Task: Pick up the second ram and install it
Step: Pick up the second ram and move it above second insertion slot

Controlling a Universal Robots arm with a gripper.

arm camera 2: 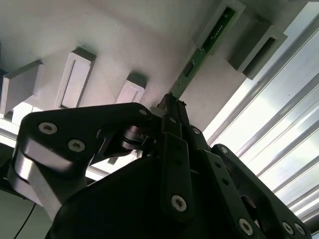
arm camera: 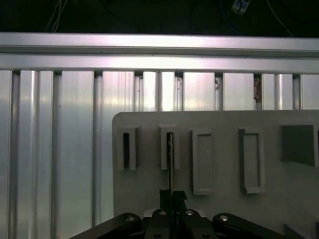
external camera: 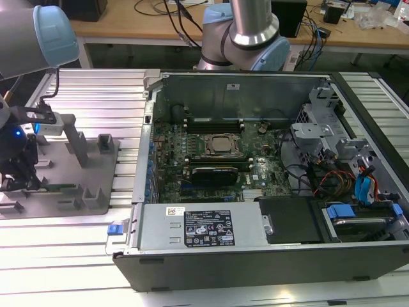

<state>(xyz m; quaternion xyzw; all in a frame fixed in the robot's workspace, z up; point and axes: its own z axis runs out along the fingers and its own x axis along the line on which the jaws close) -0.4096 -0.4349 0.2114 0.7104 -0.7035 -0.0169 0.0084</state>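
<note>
The second ram (arm camera 2: pixel 207 42), a thin green stick, lies on edge across the slotted holders of a grey fixture plate (external camera: pixel 83 169) at the exterior view's left. In the exterior view it appears as a dark green strip (external camera: pixel 61 187) low on that plate. My gripper (arm camera 2: pixel 172 102) is shut on the near end of the stick. In the first wrist view the stick (arm camera: pixel 170 164) runs edge-on from a holder slot down into the closed fingertips of the gripper (arm camera: pixel 172 195). In the exterior view the gripper (external camera: pixel 22 182) hangs over the plate's left end.
An open computer case (external camera: pixel 147 115) lies to the right of the plate, with the motherboard, a silver processor (external camera: pixel 222 146), memory slots (external camera: pixel 214 121) behind it and a black card (external camera: pixel 217 173) in front. Ribbed aluminium table (external camera: pixel 77 243) surrounds everything. Upright grey posts (external camera: pixel 77 144) stand on the plate.
</note>
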